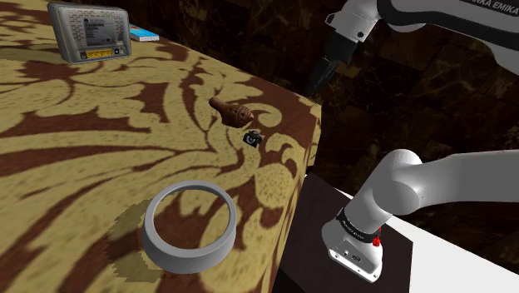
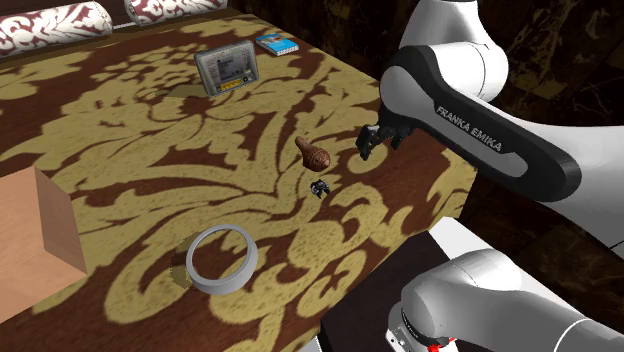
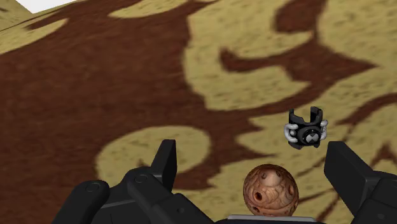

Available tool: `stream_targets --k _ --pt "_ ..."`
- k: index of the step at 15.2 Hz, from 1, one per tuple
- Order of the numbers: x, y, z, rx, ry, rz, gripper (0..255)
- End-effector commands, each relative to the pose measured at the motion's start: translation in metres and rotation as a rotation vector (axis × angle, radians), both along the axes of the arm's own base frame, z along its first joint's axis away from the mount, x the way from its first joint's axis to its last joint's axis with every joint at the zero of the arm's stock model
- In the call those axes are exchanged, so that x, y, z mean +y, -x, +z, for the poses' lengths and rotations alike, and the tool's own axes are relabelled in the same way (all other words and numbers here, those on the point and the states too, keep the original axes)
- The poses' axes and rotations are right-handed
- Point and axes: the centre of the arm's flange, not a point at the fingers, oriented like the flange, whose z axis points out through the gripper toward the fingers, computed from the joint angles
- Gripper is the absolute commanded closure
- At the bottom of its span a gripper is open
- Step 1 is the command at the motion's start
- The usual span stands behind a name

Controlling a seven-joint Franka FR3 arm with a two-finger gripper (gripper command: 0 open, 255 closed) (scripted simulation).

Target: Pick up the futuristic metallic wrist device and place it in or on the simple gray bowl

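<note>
The patterned brown-and-gold surface [image 1: 83, 125] carries a grey bowl [image 1: 190, 225] well away from the gripper [image 3: 252, 153], which hangs above with fingers [image 3: 347, 168] spread wide and empty, probably lining up its descent. A brown knob [image 3: 270, 191] lies below it, between the fingers, and could get bumped; the small black wrist device [image 3: 306, 129] rests just beyond that knob, close by one fingertip, far nearer than the bowl

Brown knob [image 1: 230, 109], grey device [image 1: 90, 32], blue bk [image 1: 144, 34]
</note>
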Motion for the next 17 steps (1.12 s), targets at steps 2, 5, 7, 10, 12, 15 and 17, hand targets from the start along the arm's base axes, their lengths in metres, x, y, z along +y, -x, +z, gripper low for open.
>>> stream_targets --k 2,5,7,10,12,15,17 --pt "0.009 -0.007 -0.009 0.008 0.004 0.002 0" --pt "0.036 -0.026 -0.035 0.031 0.016 0.007 0" --pt "0.053 -0.038 -0.052 0.047 0.024 0.010 0" --pt "0.080 -0.056 -0.080 0.070 0.037 0.015 0" --pt "0.097 -0.068 -0.098 0.086 0.045 0.019 0" --pt "0.123 -0.084 -0.127 0.110 0.057 0.024 0" --pt "0.128 -0.088 -0.138 0.114 0.060 0.025 0"
